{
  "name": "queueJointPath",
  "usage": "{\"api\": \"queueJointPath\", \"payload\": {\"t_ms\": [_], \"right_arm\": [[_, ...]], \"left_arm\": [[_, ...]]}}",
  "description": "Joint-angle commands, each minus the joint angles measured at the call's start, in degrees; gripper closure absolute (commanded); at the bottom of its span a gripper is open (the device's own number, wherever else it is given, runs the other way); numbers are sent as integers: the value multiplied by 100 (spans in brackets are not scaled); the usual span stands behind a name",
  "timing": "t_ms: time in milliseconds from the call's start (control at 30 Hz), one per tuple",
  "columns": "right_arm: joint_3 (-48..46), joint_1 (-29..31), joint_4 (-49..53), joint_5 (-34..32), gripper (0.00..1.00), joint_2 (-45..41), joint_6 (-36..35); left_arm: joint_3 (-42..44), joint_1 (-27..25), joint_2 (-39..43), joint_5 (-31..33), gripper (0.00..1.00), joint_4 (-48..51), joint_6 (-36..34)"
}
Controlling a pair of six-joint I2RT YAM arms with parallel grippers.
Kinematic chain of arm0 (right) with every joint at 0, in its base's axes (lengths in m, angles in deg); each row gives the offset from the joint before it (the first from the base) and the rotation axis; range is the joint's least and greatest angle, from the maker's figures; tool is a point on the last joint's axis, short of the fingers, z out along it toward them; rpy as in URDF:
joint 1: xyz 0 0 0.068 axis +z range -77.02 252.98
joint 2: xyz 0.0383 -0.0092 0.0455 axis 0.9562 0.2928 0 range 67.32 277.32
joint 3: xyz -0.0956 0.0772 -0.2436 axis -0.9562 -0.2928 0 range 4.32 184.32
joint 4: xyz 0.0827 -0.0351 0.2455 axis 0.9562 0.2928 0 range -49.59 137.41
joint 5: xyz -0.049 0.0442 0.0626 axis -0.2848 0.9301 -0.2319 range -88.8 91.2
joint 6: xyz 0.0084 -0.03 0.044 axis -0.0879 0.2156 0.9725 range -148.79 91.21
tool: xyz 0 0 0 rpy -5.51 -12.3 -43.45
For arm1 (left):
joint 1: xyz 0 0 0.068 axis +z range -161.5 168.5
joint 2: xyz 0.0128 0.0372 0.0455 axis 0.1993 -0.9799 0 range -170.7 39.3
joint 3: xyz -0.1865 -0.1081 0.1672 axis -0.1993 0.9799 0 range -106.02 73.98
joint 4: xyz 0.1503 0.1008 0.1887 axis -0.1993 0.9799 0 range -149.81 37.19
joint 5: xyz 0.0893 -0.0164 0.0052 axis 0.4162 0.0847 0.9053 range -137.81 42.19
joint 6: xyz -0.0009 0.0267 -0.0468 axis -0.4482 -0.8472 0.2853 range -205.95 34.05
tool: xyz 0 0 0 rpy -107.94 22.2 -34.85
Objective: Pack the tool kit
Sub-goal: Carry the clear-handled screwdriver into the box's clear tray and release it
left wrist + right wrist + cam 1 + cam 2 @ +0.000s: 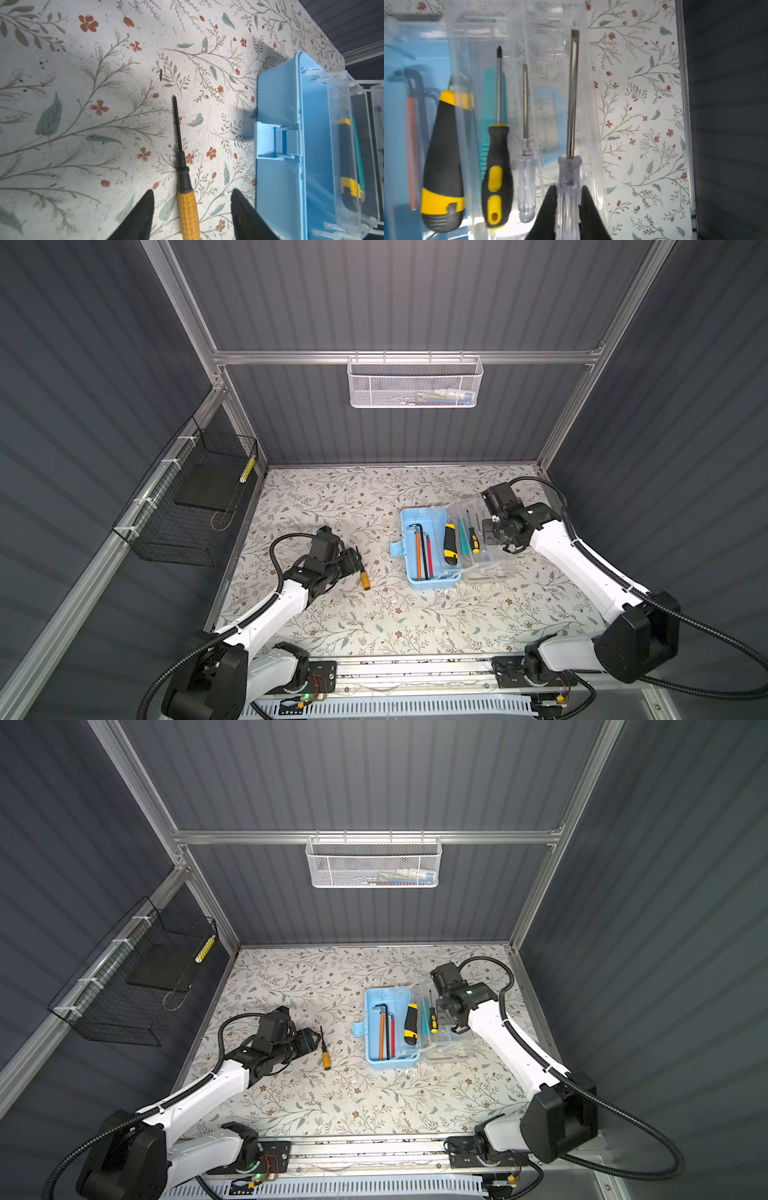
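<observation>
The right tool (568, 198) pinches a clear-handled screwdriver (572, 93) by its handle; beside it lie a smaller clear screwdriver (526, 178), a yellow-black screwdriver (497, 158) and a knife (443, 158).

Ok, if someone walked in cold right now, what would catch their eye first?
The open light-blue plastic tool box, right of centre on the floral table, with a yellow-black utility knife in it. Next to it, the right gripper is shut on a clear-handled flat-blade screwdriver. Over on the left, an orange-handled, black-shafted screwdriver lies on the table below and beyond the fingers of the open left gripper.
</observation>
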Motion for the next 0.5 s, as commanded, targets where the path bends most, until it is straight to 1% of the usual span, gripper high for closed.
{"api": "queueJointPath", "payload": {"t_ms": [0,100,233,300,467], "right_arm": [[-136,-69,21,-193,100,128,-66],[-183,-114,-60,-267,100,269,-56],[-171,-144,-170,-167,99,380,-71],[-131,-156,-163,-176,94,433,-71],[-84,-166,-172,-311,69,532,-49]], "left_arm": [[-195,2,77,52,40,151,-166],[-199,2,23,69,40,171,-176],[-168,2,-15,57,40,109,-161],[-172,2,-43,61,40,104,-159],[-180,2,-54,61,39,122,-200]]}}
